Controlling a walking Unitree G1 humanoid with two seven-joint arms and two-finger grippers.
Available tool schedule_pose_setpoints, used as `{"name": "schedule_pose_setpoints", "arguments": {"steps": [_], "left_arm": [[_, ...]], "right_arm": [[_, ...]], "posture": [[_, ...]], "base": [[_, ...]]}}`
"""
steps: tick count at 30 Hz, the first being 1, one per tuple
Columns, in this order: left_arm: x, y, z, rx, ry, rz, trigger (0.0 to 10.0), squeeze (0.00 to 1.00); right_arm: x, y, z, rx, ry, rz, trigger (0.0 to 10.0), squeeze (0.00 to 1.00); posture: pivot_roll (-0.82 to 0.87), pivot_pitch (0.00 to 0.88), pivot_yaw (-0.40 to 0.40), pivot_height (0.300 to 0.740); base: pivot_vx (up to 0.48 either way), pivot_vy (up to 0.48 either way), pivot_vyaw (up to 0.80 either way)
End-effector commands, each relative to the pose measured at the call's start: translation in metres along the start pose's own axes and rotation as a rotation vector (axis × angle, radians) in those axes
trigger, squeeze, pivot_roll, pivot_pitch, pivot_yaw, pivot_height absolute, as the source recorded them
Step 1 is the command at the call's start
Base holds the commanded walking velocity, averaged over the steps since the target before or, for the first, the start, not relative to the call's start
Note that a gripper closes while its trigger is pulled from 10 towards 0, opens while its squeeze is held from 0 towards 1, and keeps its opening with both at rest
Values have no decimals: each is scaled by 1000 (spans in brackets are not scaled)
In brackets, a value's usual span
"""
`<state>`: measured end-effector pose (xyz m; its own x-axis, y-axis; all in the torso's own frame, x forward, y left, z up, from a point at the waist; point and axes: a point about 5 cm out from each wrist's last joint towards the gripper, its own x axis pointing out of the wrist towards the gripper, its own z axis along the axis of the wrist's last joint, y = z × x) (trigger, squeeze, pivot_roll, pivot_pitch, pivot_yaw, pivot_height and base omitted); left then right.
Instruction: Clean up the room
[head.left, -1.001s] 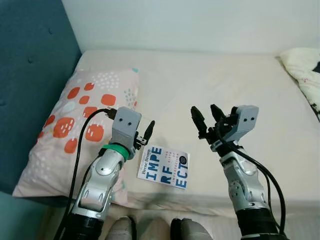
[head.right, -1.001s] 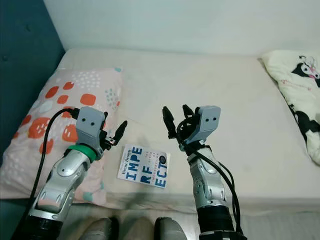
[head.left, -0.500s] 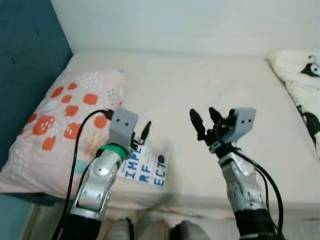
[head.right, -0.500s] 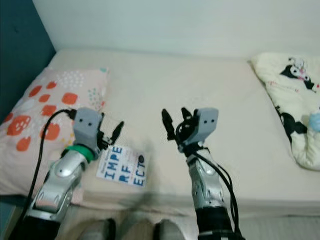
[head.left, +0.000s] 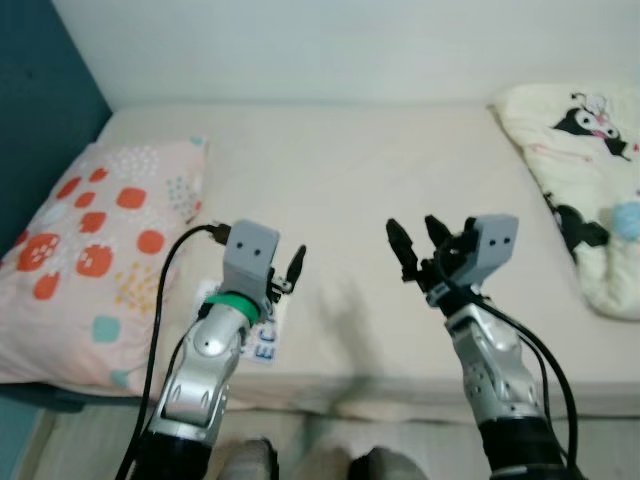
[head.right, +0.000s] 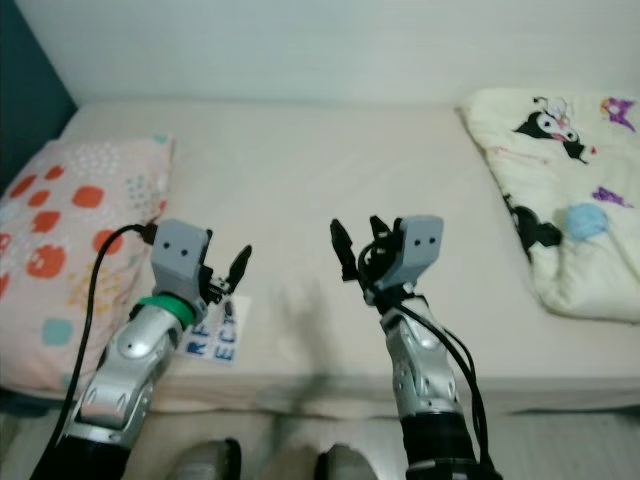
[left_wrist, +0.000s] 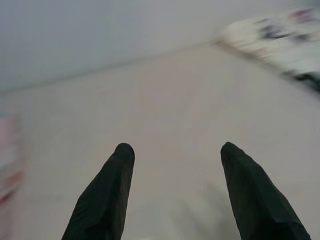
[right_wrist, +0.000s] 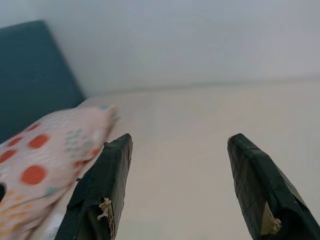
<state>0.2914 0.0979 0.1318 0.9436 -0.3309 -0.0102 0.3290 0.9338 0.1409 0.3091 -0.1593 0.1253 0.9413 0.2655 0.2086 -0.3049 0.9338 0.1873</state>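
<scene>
Compared with one second earlier, the whole robot, head camera included, has moved toward its right: the spotted pillow (head.left: 95, 255) now lies nearer the left edge, and a cream blanket printed with cartoon figures (head.right: 560, 200) has come into view at the far right of the bed (head.left: 360, 190). Both arms stay raised over the bed's near edge in much the same pose. Left gripper (head.left: 285, 275) hangs well above a book with blue lettering (head.right: 215, 340), which lies flat on the mattress beside the pillow's near corner and is partly hidden by the left forearm; its jaws are spread and hold nothing, one black finger (left_wrist: 107, 195) well apart from the other. Right gripper (head.left: 420, 245) hovers over bare mattress near the middle of the bed, jaws likewise spread wide and empty. A teal headboard (right_wrist: 30, 75) stands behind the pillow, against a pale wall (head.right: 320, 45).
</scene>
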Motion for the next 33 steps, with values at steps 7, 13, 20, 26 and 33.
{"name": "schedule_pose_setpoints", "arguments": {"steps": [7, 13, 20, 26, 33], "left_arm": [[-2, 6, -5, 12, 20, 28, 10000, 0], [-2, 6, -5, 15, 22, 32, 10000, 0], [-2, 7, -6, 17, 24, 39, 10000, 0], [-1, 7, -6, 21, 26, 42, 10000, 0], [-1, 8, -6, 25, 29, 48, 10000, 0]], "right_arm": [[-2, 2, -5, 12, 13, -3, 10000, 0], [-2, 2, -5, 12, 14, -3, 10000, 0], [-2, 3, -6, 12, 14, -3, 10000, 0], [-2, 3, -6, 12, 14, -3, 10000, 0], [-1, 3, -6, 13, 13, -2, 10000, 0]], "posture": [[21, 34, 43, 740], [21, 34, 43, 740], [21, 34, 44, 740], [20, 34, 44, 740], [21, 34, 46, 740]], "base": [[0, -260, 0], [0, -304, 0], [0, -301, 0], [0, -303, 0], [0, -301, 0]]}}
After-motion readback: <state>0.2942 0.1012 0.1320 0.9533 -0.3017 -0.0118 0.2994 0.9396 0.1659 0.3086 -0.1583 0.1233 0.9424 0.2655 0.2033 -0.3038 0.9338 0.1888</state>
